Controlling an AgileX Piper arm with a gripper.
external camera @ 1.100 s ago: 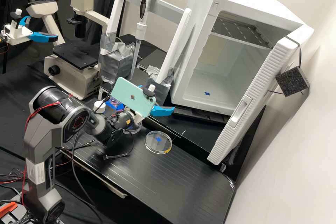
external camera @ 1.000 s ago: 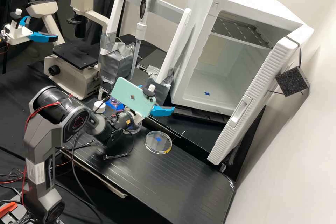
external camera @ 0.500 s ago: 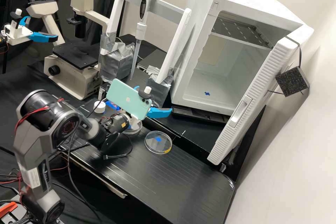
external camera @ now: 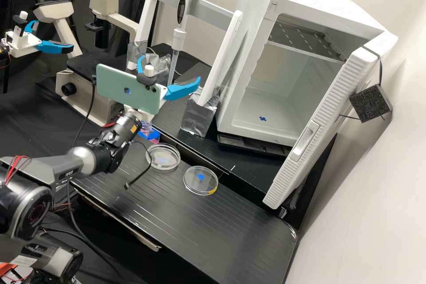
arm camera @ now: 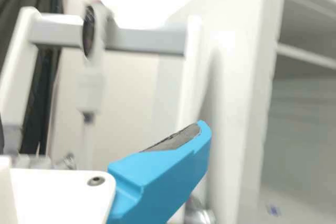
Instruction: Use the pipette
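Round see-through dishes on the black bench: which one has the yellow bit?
The dish nearer the big white door, the right-hand dish in the high view, has a yellow patch by its rim; the other dish shows none.

Two clear round dishes, one [external camera: 163, 163] near the other [external camera: 195, 186], lie flat on the ribbed black bench [external camera: 235, 230]. A blue-and-pink object [external camera: 153, 136], partly hidden, sits close by.
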